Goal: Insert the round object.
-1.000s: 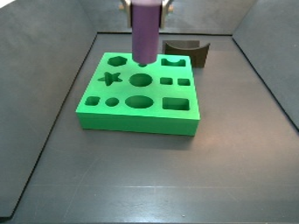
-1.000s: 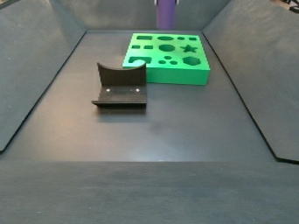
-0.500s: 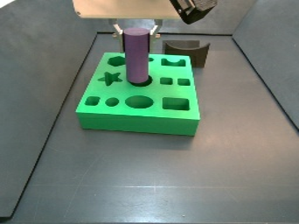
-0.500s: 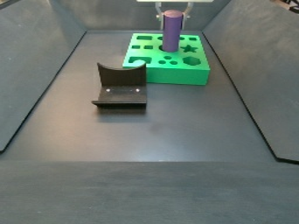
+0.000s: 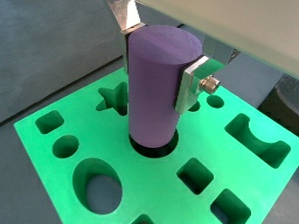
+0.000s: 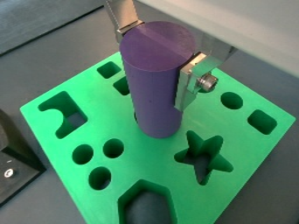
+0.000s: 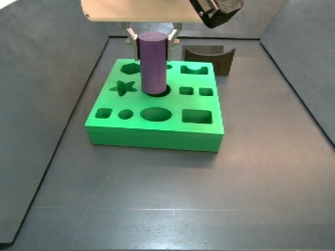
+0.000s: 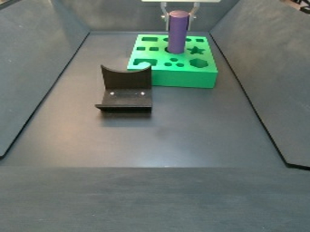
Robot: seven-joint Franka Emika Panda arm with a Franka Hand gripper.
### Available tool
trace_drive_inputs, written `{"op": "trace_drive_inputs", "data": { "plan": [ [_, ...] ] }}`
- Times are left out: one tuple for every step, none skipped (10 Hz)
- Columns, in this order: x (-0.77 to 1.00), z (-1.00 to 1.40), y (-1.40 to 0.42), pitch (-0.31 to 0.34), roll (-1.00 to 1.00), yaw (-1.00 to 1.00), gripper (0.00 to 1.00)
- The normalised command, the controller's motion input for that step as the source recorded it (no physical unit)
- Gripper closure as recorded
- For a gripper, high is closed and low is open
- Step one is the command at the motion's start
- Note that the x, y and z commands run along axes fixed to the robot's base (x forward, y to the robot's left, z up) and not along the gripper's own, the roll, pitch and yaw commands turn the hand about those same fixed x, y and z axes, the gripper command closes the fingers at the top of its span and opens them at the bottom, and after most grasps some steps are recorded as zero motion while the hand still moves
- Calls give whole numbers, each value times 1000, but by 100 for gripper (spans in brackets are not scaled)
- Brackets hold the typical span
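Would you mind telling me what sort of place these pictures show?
Probably a robot test enclosure: dark grey walled floor, a green block with shaped holes, and the gripper above it gripping a tall purple cylinder just above a round hole.

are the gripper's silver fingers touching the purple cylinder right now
Touching. In both wrist views the gripper sits over the green block, and a silver finger lies flat against the tall purple cylinder with no gap visible.
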Motion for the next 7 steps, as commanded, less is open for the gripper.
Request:
{"op": "trace_drive_inputs", "data": {
  "plan": [
    [289, -503, -40, 0, -4, -11, 100],
    [314, -603, 0, 1, 44, 0, 100],
    [291, -663, 0, 0, 83, 0, 100],
    [23, -840, 0, -3, 6, 0, 100],
    [-83, -1000, -80, -109, 99, 0, 100],
    [-97, -1000, -180, -111, 99, 0, 100],
    [-154, -809, -411, -200, 0, 69, 100]
  ]
}}
